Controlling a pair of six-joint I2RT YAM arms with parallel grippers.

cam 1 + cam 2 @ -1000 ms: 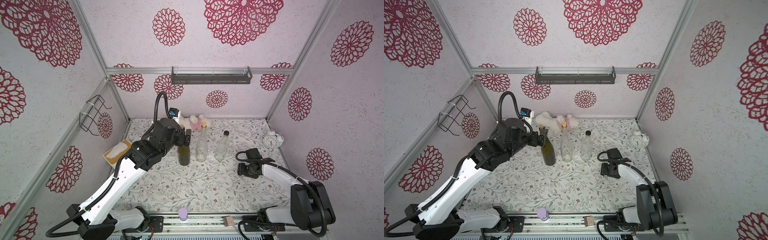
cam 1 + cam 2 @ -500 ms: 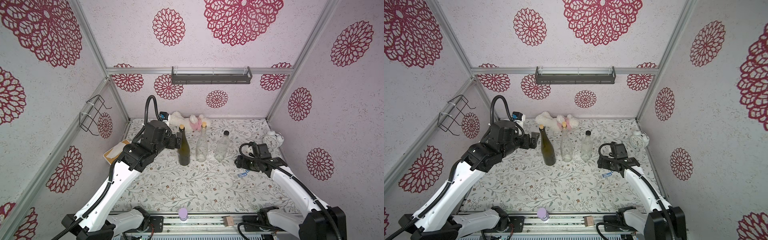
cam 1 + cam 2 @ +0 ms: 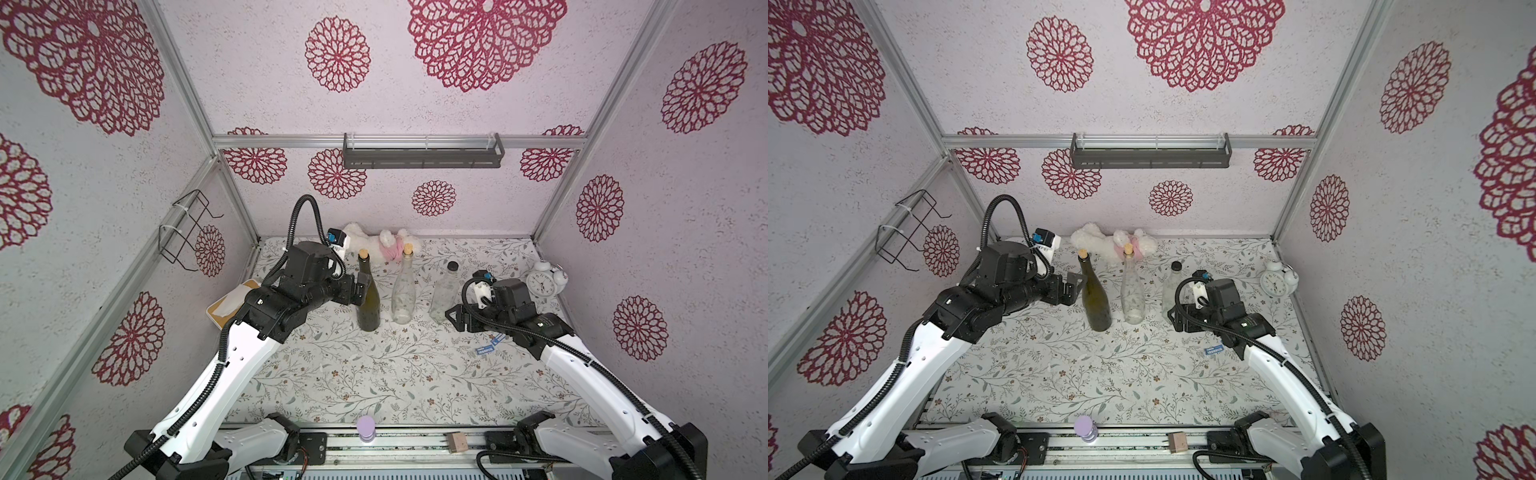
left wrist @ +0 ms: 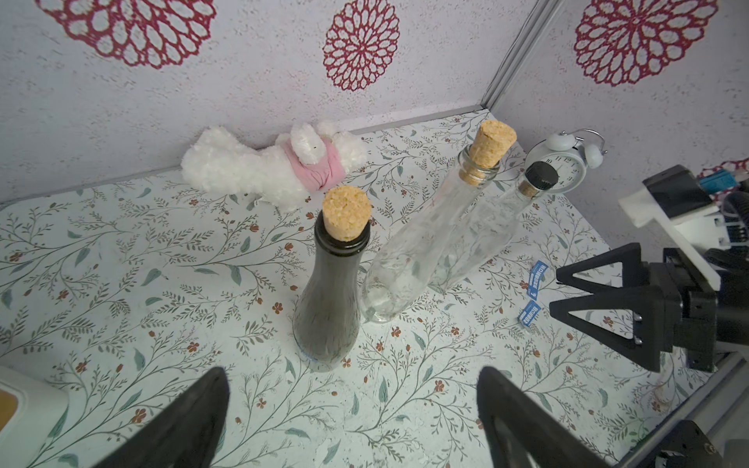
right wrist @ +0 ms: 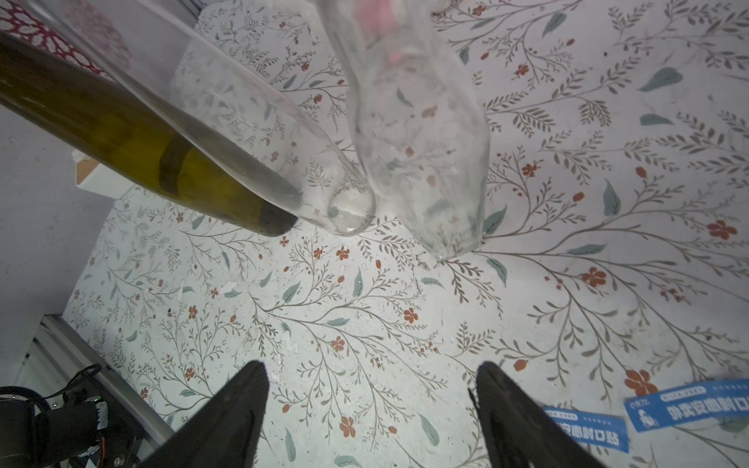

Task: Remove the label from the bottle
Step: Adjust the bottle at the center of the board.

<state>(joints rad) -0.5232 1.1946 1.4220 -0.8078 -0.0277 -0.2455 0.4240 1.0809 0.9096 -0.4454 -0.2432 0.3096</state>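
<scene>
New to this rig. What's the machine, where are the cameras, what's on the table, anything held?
Two white robot arms are mounted at the table's front edge. Two pictures come from one overhead stereo camera, the other two from a camera on each wrist. On the floral table stand a dark green bottle, a clear corked bottle and a clear black-capped bottle. Two blue label strips lie near the right arm. A plush toy and an alarm clock sit at the back. The left end effector is open, facing the dark green bottle. The right end effector is open, facing the capped bottle. Neither holds anything.
</scene>
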